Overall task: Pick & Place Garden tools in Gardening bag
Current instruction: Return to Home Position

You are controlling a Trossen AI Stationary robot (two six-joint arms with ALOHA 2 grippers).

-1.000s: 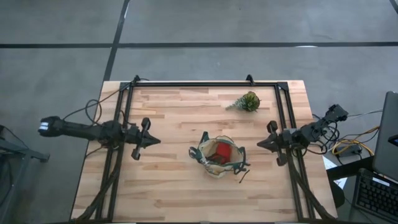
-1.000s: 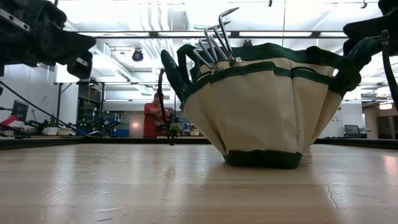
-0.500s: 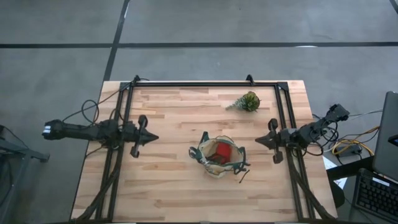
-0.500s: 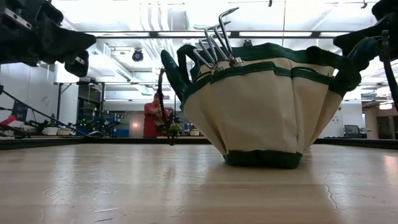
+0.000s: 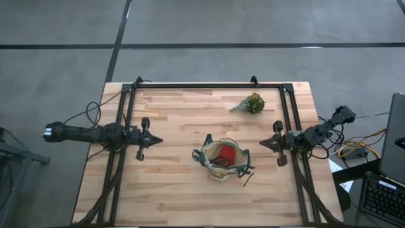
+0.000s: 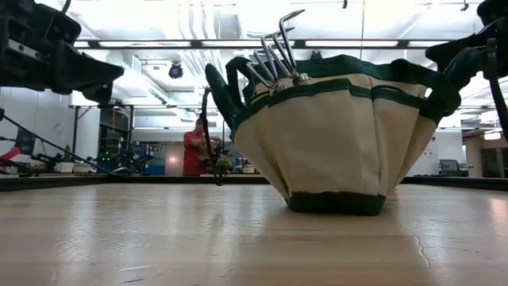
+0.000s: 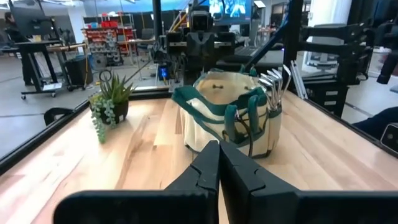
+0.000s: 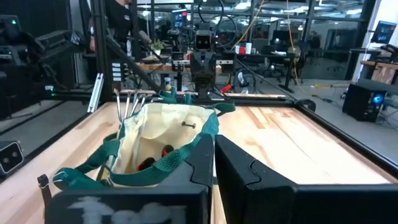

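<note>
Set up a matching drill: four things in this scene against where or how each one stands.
1 gardening bag
2 small green plant
3 left gripper
4 right gripper

A shut, by the right rail
B mid-table, rake tines poking out
C shut, by the left rail
D alone on the table, nearer the right rail

Pairs: 1-B, 2-D, 3-C, 4-A

Garden tools [image 5: 226, 152] in gardening bag [image 5: 204, 156], between left pincer [image 5: 158, 140], right pincer [image 5: 263, 144]
</note>
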